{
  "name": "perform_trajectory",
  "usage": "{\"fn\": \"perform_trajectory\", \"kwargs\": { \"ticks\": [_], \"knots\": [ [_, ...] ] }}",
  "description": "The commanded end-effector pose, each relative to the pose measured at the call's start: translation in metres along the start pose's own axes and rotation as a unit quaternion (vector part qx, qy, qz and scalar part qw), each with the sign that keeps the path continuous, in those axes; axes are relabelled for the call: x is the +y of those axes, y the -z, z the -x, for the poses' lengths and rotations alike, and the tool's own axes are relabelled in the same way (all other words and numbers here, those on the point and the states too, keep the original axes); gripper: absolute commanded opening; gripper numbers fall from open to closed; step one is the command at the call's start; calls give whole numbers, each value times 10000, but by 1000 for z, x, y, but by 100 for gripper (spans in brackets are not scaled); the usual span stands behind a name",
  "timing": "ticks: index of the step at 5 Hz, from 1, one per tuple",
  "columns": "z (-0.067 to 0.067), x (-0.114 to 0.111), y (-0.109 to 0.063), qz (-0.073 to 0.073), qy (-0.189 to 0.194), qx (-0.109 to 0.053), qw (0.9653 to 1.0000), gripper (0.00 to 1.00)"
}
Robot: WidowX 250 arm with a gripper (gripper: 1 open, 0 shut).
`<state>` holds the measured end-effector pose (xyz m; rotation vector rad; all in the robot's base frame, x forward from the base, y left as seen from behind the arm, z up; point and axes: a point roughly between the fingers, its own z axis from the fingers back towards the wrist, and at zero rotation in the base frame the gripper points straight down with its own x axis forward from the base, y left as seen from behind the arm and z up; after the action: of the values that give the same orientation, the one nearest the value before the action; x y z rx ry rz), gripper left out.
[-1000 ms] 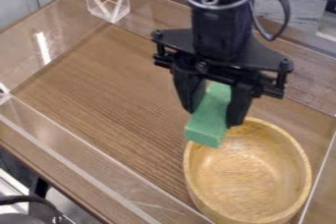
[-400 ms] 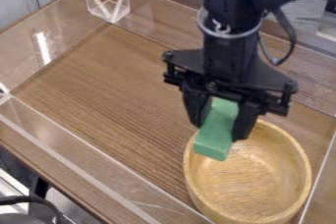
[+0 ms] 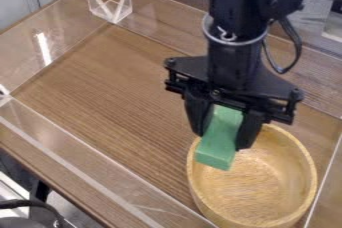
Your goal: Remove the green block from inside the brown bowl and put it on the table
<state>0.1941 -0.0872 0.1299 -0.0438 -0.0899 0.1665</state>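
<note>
You have the green block clamped between the two fingers of the gripper, which points straight down. The block hangs tilted, its upper end between the fingers and its lower end over the left part of the brown bowl, close to the rim on that side. Whether the lower end touches the wood of the bowl or hangs a little above it, you cannot tell from this one view.

So the step in hand is the carrying: the block is gripped, but it is not yet on the table. For the next move I think you need to raise the block enough that its lower end passes over the thick rim, then bring it sideways to the bare wood at the left of the bowl, lower it there and open the fingers. Because the block hangs slanted, it may tip when you release it, so put it down low.

Some things are hard to see. The upper end of the block is covered by the fingers, so how deep the grip sits is not clear. The bowl is cut off at the lower edge of the picture. The clear plastic wall along the table edge shows mostly as reflections.
</note>
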Motion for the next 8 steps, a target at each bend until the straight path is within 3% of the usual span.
{"fn": "perform_trajectory", "kwargs": {
  "ticks": [1, 2, 4, 6, 7, 8],
  "knots": [
    [-11, -7, -10, 121, 10, -225, 9997, 0],
    [-6, -5, -14, 73, -129, -243, 9996, 0],
    [-2, 18, -35, 51, 45, -262, 9996, 0],
    [-11, 81, -46, -9, -294, -370, 9989, 0],
    [-7, 91, -41, -63, -396, -445, 9982, 0],
    [-3, 85, -33, -117, -563, -482, 9972, 0]
  ]
}}
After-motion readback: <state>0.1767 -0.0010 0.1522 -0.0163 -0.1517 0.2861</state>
